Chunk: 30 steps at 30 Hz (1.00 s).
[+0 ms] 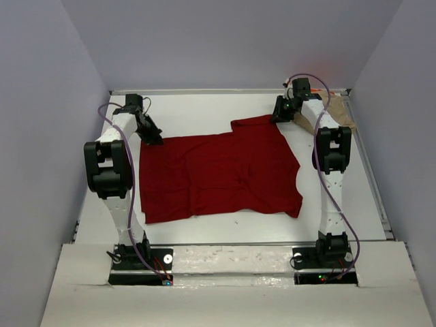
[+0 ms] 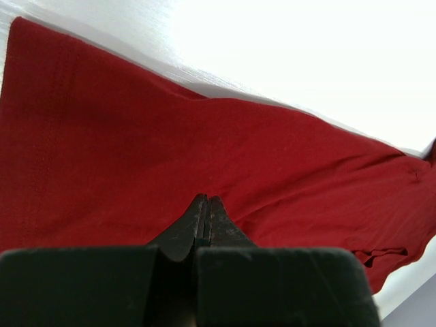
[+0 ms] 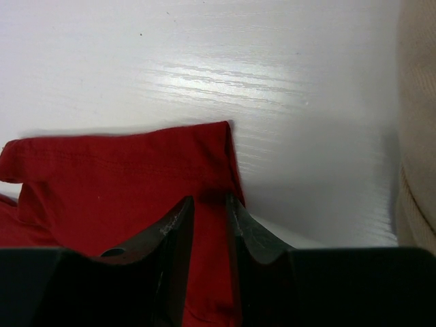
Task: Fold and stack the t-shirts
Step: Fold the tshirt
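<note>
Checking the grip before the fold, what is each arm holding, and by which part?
Left gripper: jaws shut on nothing, above the red t-shirt near its far left corner. Right gripper: jaws part open at the far right sleeve's edge.

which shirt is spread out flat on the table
The dark red t-shirt, spread across the middle of the table with both grippers at its far corners. The tan t-shirt lies bunched at the far right edge, mostly hidden behind the right arm.

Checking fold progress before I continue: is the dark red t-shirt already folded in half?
No, the dark red t-shirt lies spread open on the table in the top view, both sleeves out.
</note>
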Each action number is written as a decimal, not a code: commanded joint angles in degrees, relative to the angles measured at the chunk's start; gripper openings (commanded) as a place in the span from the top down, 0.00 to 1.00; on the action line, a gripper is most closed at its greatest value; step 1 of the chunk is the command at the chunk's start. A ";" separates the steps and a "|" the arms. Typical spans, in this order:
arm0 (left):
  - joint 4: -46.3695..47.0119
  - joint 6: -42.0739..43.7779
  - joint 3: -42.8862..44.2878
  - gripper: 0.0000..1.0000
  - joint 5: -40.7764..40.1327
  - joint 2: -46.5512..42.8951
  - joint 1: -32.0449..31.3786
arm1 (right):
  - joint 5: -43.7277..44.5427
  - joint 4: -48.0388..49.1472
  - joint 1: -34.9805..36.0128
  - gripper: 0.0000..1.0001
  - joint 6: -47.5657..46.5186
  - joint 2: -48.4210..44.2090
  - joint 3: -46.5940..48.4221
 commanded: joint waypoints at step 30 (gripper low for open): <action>5.37 2.53 -3.83 0.99 7.71 -5.17 -0.52 | -18.45 12.40 -4.83 0.69 5.62 -7.30 -9.04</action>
